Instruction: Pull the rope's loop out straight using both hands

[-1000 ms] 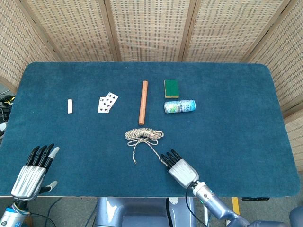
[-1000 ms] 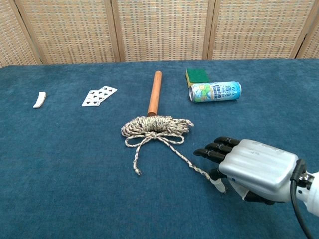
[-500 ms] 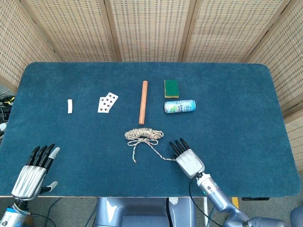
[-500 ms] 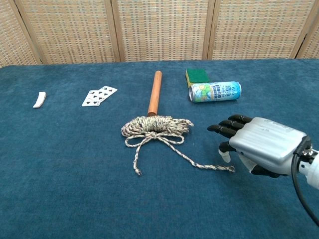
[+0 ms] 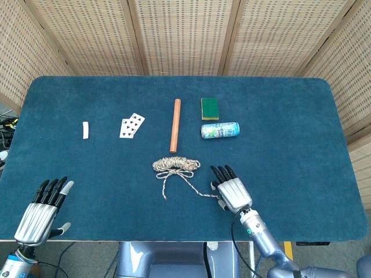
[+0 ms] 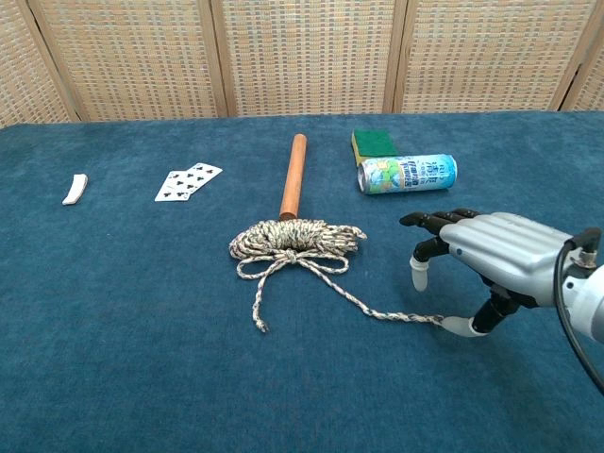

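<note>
The speckled rope point(image 5: 175, 165) point(image 6: 294, 239) lies as a tied bundle at mid-table, with a short tail toward the front and a long tail running right. My right hand point(image 5: 232, 188) point(image 6: 491, 260) hovers just right of the bundle, palm down, fingers spread. Its thumb tip point(image 6: 458, 327) touches the end of the long tail, and nothing is clasped in the hand. My left hand point(image 5: 43, 208) hovers above the near left table edge with fingers apart, far from the rope; the chest view does not show it.
Behind the bundle lies a wooden rod point(image 5: 175, 125) point(image 6: 293, 175). A green sponge point(image 5: 210, 108) point(image 6: 375, 142) and a can on its side point(image 5: 220, 130) point(image 6: 407, 174) sit back right. Playing cards point(image 5: 131, 125) and a small white piece point(image 5: 86, 130) lie to the left.
My right hand slid right from the front of the bundle, and the long tail swung out to the right with it. The left hand has stayed still.
</note>
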Tool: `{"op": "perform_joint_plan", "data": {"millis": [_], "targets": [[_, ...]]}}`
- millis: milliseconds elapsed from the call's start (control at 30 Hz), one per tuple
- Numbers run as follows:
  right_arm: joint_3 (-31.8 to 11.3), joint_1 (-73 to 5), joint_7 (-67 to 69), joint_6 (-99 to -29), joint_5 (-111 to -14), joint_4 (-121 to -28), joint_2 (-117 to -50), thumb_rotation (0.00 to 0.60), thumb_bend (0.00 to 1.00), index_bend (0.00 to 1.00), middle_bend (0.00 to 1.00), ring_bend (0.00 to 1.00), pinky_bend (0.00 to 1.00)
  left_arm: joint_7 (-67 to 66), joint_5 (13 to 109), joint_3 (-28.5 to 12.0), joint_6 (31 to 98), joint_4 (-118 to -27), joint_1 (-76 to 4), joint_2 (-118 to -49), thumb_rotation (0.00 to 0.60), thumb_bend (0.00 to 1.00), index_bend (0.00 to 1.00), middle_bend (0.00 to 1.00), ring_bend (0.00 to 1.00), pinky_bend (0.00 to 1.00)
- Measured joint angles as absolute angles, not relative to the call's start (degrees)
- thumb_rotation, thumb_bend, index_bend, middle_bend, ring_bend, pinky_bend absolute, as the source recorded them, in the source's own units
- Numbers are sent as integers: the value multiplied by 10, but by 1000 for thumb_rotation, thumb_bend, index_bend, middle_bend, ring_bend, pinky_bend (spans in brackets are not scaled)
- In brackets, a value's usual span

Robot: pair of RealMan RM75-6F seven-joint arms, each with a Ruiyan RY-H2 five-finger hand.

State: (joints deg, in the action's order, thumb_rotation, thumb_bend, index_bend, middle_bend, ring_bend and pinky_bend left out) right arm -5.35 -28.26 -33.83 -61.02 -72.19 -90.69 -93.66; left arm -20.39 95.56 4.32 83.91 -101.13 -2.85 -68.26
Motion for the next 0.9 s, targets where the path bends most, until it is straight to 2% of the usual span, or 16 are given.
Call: {"op": "perform_joint_plan", "data": {"millis": [267, 467, 900], "targets": [[-69, -291, -325, -596, -668, -896, -965, 600, 260, 454, 0, 0, 0, -204, 951, 42, 835, -1011, -31, -682, 600, 0, 0, 0, 0, 0], [-72, -298, -319, -599, -660, -878, -982, 600, 309, 456, 0, 0, 0, -205, 950, 42, 833, -1011, -31, -683, 600, 0, 0, 0, 0, 0], [-65, -307, -322, -600, -648, -857, -996, 600, 334, 492, 0, 0, 0, -206, 946, 41, 831, -1012, -33, -684, 600, 0, 0, 0, 0, 0]]}}
